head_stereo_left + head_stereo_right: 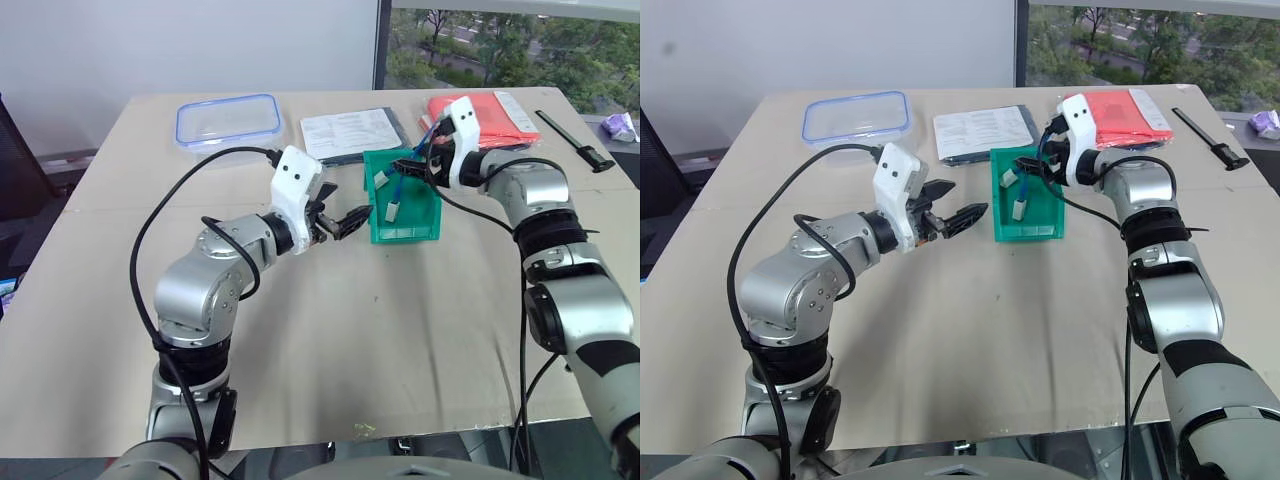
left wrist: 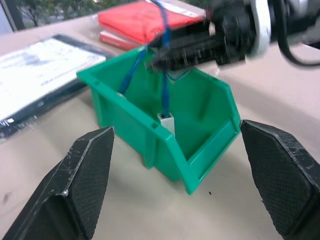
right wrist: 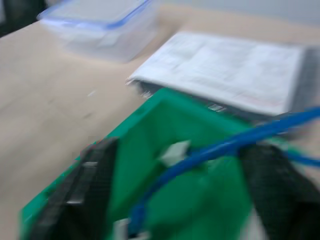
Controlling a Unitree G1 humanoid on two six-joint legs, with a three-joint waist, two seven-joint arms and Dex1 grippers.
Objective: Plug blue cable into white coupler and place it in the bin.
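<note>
I see the small green plastic bin (image 1: pixel 405 212) sitting on the beige surface (image 1: pixel 330 330), a little above the middle of the frame. The thin bright-blue cable (image 1: pixel 398 183) hangs down into it, with the tiny white box-shaped coupler (image 1: pixel 393 210) at its lower end inside the bin. My right gripper (image 1: pixel 414 167) is over the bin's far right corner, its black fingers spread wide in the wrist view with the cable running between them; I can't tell whether it touches them. My left gripper (image 1: pixel 343 219) hovers just left of the bin, fingers wide apart, holding nothing. Behind the bin lie a clear container with a blue-rimmed lid (image 1: pixel 228 120), a printed sheet (image 1: pixel 348 133) and a red folder (image 1: pixel 488 116).
</note>
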